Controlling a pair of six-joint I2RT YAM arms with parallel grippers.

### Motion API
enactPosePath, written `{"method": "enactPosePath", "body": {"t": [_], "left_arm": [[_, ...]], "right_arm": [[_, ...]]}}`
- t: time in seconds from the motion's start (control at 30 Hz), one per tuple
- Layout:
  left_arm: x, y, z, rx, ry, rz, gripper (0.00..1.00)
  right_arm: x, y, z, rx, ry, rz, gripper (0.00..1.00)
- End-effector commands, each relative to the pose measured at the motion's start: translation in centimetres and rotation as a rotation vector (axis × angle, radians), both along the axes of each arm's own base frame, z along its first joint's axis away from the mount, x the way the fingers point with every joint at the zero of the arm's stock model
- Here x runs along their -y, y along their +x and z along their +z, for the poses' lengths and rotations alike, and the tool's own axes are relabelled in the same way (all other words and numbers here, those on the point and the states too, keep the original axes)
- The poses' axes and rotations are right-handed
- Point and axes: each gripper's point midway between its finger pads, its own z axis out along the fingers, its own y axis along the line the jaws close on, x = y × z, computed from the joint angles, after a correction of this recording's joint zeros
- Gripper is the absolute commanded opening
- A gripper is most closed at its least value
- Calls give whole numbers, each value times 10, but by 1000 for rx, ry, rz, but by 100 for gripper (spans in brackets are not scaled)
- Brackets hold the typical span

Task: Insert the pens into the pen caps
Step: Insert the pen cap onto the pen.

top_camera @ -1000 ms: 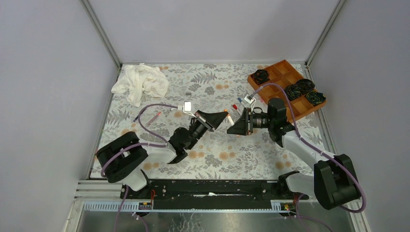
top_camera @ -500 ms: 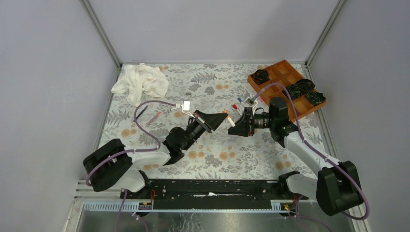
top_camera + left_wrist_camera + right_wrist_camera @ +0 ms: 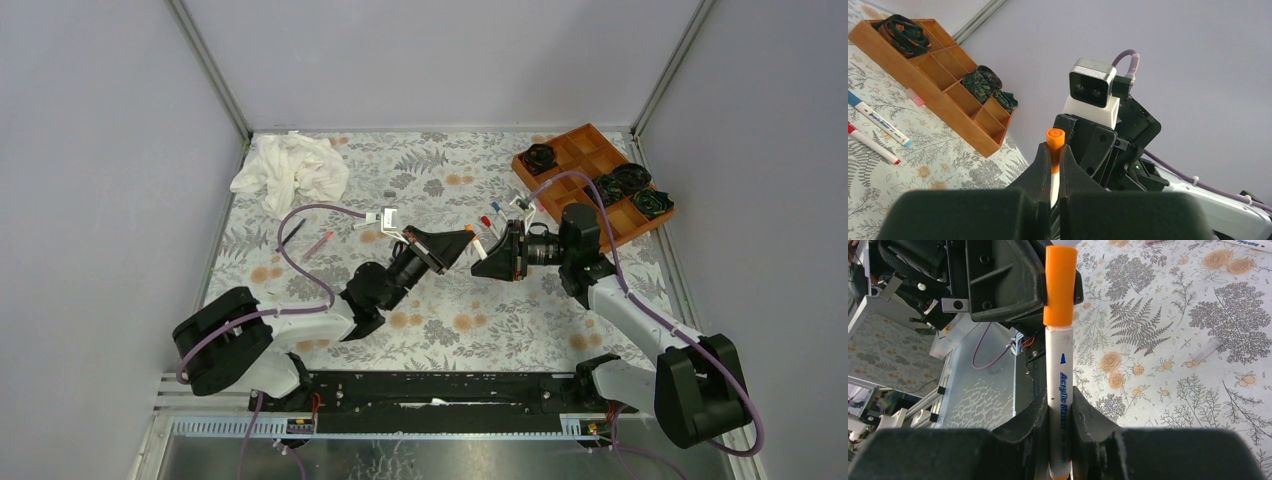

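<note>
Capping step: left hand point(image 3: 1054, 150) is closed beside the orange cap point(image 3: 1060, 285) and right hand point(image 3: 1059, 400) is grasping the white pen point(image 3: 1059, 370) by its barrel. The two meet in the air above mid counter point(image 3: 450, 320), pen end in the cap's mouth; likely needs a straight push along the barrel, axes in line, or the cap could skew, and can't tell if it's fully seated. Wooden tray point(image 3: 578, 150) at far right corner holds black rosettes point(image 3: 540, 157) in several compartments, the rest look bare, no pens or caps inside; pink cap point(image 3: 915, 97) lies just beside its wall.
</note>
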Motion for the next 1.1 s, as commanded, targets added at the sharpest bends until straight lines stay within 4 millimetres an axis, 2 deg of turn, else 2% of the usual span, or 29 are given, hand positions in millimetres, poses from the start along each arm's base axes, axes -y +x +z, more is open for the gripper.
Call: {"method": "enactPosePath", "body": {"t": [0.0,0.17,0.43,0.8,0.93,1.07], "left_arm": [[25,-25,-9,37,62,-106,1],[20,-26,-9,52,63,-92,6],[12,-26,-4,39,42,-71,24],[7,-26,-2,33,42,-58,35],[3,-29,-5,32,54,-60,53],[-10,-30,-8,40,57,-32,74]], "right_arm": [[-2,20,21,83,44,-85,0],[-2,19,22,82,45,-80,0],[-2,18,22,85,46,-73,0],[-2,17,22,85,46,-66,0],[-2,13,24,99,50,-44,0],[-1,8,26,114,57,-13,0]]}}
